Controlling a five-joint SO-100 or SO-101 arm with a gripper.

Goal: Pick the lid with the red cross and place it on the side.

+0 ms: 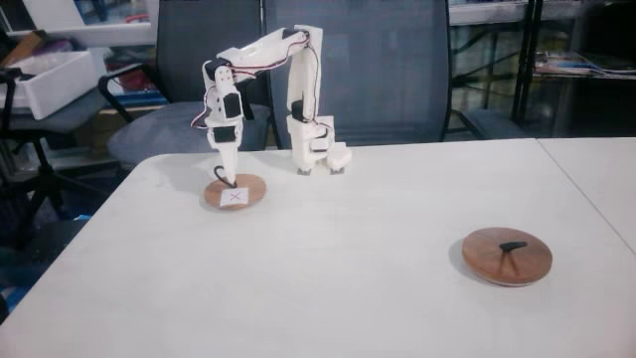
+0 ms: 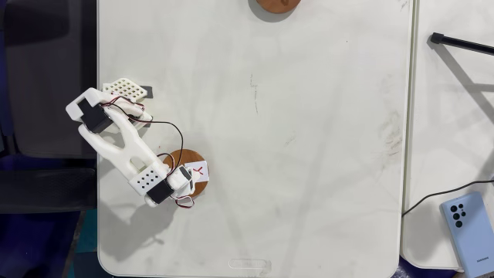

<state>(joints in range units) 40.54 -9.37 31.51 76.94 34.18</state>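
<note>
**A:** So where are you now?

**B:** My gripper (image 1: 230, 179) is down on the lid (image 1: 237, 192), right at its loop handle (image 1: 221, 185). That lid lies flat on the table (image 1: 348, 259), close to my base (image 1: 316, 149), with its red cross sticker (image 1: 236, 197) facing up.

**A:** Clenched on the loop?

**B:** I cannot tell. From the front my fingers hide the gap, and from above my wrist covers it.

**A:** What could go wrong?

**B:** I judge the loop is thin and limp, so my fingers might close beside it and lift nothing. Or I catch it off-centre, and the lid tilts, swings and slips out. Pressing too low could also just shove the disc along the table.

**A:** Do the two cameras differ?

**B:** Yes. The front one shows my height, tip at the lid's top, and the loop standing beside it. It also shows the dark lid (image 1: 507, 257) whole, with its bar handle, well apart on the right. The top one (image 2: 202, 171) shows the sticker peeking out beside my wrist, plus the bare table around for setting down, a phone (image 2: 468, 232) and a cable (image 2: 460, 43) on the next table; the dark lid (image 2: 276, 5) is cut by its upper edge
</note>
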